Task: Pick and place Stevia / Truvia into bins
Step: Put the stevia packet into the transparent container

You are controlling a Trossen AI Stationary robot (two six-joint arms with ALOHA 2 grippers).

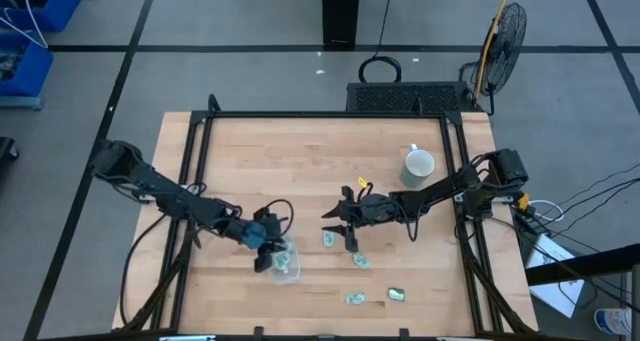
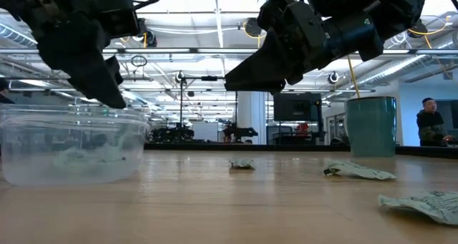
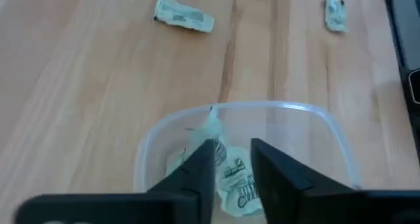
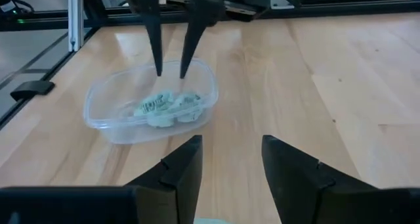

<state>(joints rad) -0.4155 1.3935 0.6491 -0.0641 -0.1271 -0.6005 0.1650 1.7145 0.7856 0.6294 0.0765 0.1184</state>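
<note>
On the wooden table [image 1: 300, 141], toward its front-left part, stands the clear bin [image 1: 285, 264], holding several pale green-and-white Stevia packets [image 4: 163, 108] heaped on its floor. The left gripper [image 1: 268, 243] hangs directly above the bin's rim, its two dark fingers [image 4: 157, 40] pointing down with a narrow gap between them and nothing held; in the left wrist view the fingertips frame the packets inside the bin [image 3: 236, 184]. The right gripper [image 1: 340, 219] hovers over the middle of the table, facing the bin across bare wood, its fingers [image 4: 180, 168] spread apart and empty.

Four loose packets lie on the table outside the bin: one just beside the right gripper [image 1: 328, 239], one a little nearer the front [image 1: 360, 261], and two close to the front edge [image 1: 355, 299], [image 1: 396, 294]. In the low view three of these appear as crumpled shapes on the wood [image 2: 242, 164], [image 2: 358, 172], [image 2: 422, 203], none touching another.

A teal-green mug [image 1: 418, 164] stands near the right rear of the table, well apart from the bin and packets, close beside the right arm. A black frame [image 1: 320, 115] borders the table. Beyond it stand a floor fan [image 1: 505, 36] and, in the low view, a person [image 2: 431, 122] at the far right of the room.
</note>
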